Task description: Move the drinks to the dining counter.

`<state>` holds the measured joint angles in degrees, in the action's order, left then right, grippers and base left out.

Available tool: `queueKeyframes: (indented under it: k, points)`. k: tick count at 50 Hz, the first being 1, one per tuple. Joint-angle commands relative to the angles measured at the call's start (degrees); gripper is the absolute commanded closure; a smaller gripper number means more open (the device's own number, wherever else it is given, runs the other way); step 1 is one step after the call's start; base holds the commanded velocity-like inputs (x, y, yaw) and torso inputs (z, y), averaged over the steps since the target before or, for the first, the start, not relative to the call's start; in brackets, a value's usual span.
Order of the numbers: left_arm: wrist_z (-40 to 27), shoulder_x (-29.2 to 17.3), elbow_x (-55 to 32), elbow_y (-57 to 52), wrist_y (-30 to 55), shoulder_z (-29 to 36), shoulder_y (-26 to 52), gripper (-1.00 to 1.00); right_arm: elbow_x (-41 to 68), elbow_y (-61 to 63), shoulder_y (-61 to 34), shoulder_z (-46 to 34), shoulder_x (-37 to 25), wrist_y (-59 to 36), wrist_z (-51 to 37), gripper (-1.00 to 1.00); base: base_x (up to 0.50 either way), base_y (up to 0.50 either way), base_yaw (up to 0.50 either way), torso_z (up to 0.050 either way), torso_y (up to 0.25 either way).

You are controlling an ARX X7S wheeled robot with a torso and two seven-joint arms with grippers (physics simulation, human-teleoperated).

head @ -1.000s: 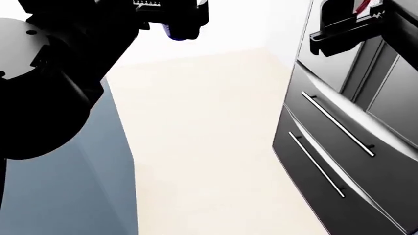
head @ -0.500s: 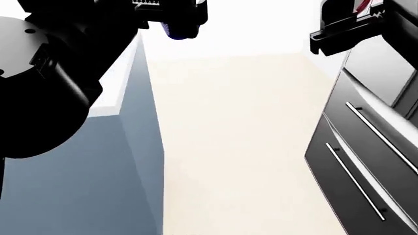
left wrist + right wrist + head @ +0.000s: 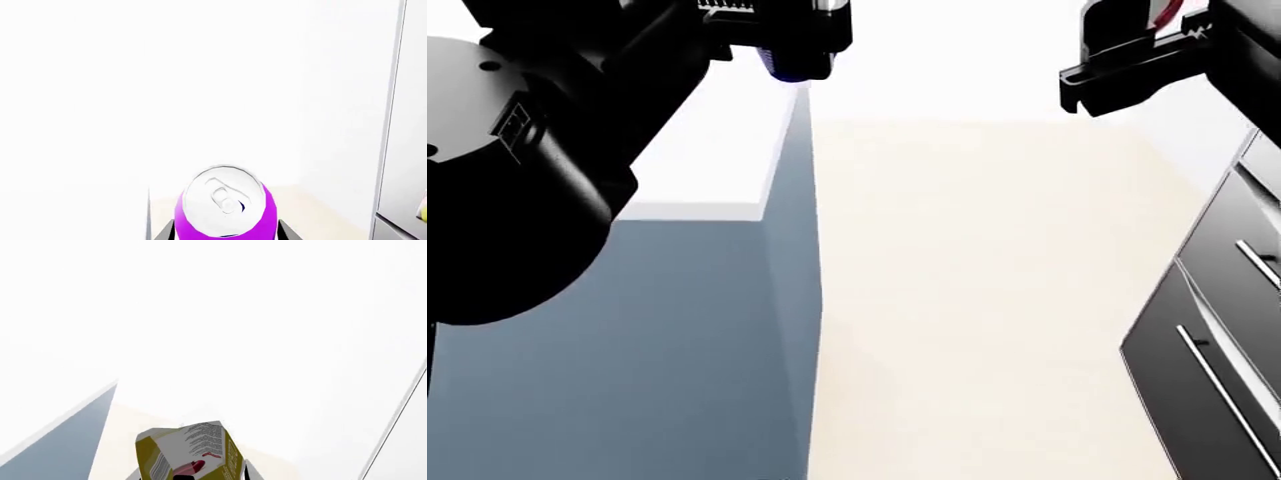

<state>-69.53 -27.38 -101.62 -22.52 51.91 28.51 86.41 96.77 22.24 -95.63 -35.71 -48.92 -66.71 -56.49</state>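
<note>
Two drinks are gripped: in the left wrist view the left gripper [image 3: 225, 235] clamps the purple can [image 3: 225, 209]; in the head view the dining counter [image 3: 714, 150] lies at left, well below it; in the right wrist view the right gripper [image 3: 193, 475] clamps the juice carton [image 3: 189, 452].

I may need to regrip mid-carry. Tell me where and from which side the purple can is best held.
Grip the purple can across its round body, below the silver lid, with one finger on each side and coming from the side. The left gripper already appears to hold it this way, which keeps the raised rim and pull tab clear.
</note>
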Motion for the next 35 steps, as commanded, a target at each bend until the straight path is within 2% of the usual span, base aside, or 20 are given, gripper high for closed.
queueKeyframes:
  k: [1, 9, 12, 15, 22, 24, 25, 35]
  points:
    - [-0.2, -0.1, 0.0, 0.1, -0.8, 0.1, 0.1, 1.00, -1.5, 0.0, -0.3, 0.6, -0.2, 0.0, 0.0, 1.00, 0.00, 0.00, 0.50, 0.000, 0.000]
    - [-0.1, -0.2, -0.1, 0.1, -0.8, 0.2, 0.2, 1.00, -0.6, -0.3, 0.1, 1.0, -0.1, 1.0, 0.3, 1.00, 0.00, 0.00, 0.50, 0.000, 0.001]
    - [-0.1, -0.3, -0.1, 0.2, -0.8, 0.3, 0.1, 1.00, -2.7, 0.8, 4.1, 6.5, -0.3, 9.8, 0.0, 1.00, -0.34, 0.03, 0.00, 0.000, 0.000]
    - [0.1, -0.3, 0.1, 0.4, -0.9, 0.4, 0.2, 1.00, -2.2, 0.3, 1.8, 3.2, -0.8, 4.4, -0.8, 1.00, 0.00, 0.00, 0.00, 0.000, 0.004]
    - [0.0, -0.4, 0.0, 0.4, -1.0, 0.4, 0.4, 1.00, -2.6, 0.6, 2.4, 4.1, -0.8, 6.0, -1.0, 1.00, 0.00, 0.00, 0.00, 0.001, 0.000]
    - [0.0, -0.5, 0.0, 0.4, -1.1, 0.4, 0.4, 1.00, -1.3, 0.1, 0.3, 1.9, -0.6, 2.3, -1.1, 1.00, 0.00, 0.00, 0.00, 0.000, 0.005]
    - [-0.1, -0.4, -0.1, 0.4, -1.1, 0.4, 0.4, 1.00, -0.6, 0.0, 1.2, 2.7, -0.7, 3.7, -1.5, 1.00, 0.00, 0.00, 0.00, 0.000, 0.000]
    - [-0.3, -0.5, -0.4, 0.2, -1.3, 0.5, 0.6, 1.00, 0.1, -0.1, 0.0, 0.9, -0.5, 1.3, -1.9, 1.00, -0.50, -0.04, 0.00, 0.000, 0.001]
